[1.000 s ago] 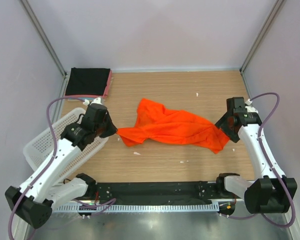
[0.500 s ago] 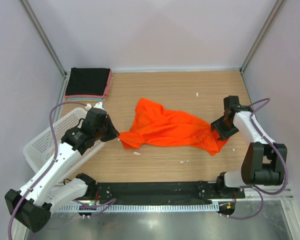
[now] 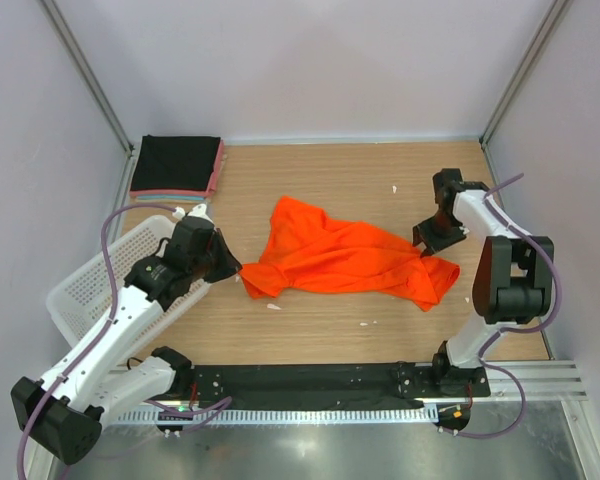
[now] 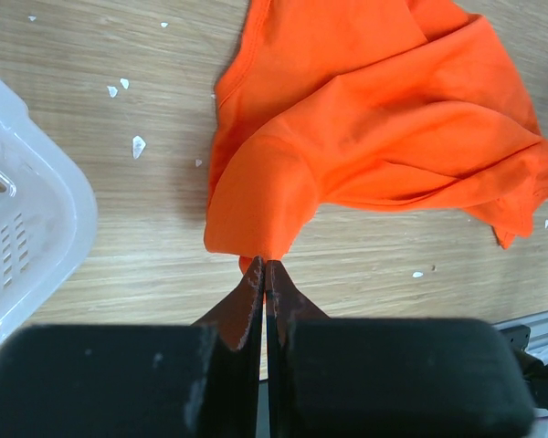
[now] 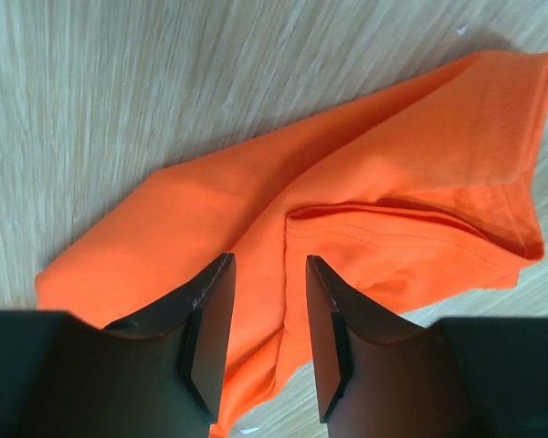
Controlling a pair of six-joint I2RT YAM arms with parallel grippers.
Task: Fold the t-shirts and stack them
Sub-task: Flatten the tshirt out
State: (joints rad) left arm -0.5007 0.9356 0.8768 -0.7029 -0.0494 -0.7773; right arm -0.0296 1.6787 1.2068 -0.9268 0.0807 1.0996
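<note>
Only the crumpled orange-red cloth t-shirt (image 3: 340, 258) lies unfolded, the black, pink and teal folded stack (image 3: 177, 164) beyond it; left hand (image 4: 263, 265) pinches its corner, right hand (image 5: 268, 265) gapes above it.

White mesh basket (image 3: 78, 292) at the wooden table's (image 3: 330, 175) left edge — small white flecks (image 3: 395, 188) scattered about

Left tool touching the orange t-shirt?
Touching. The left wrist view shows the left tool with shut jaws pinching a corner of the orange t-shirt.
</note>
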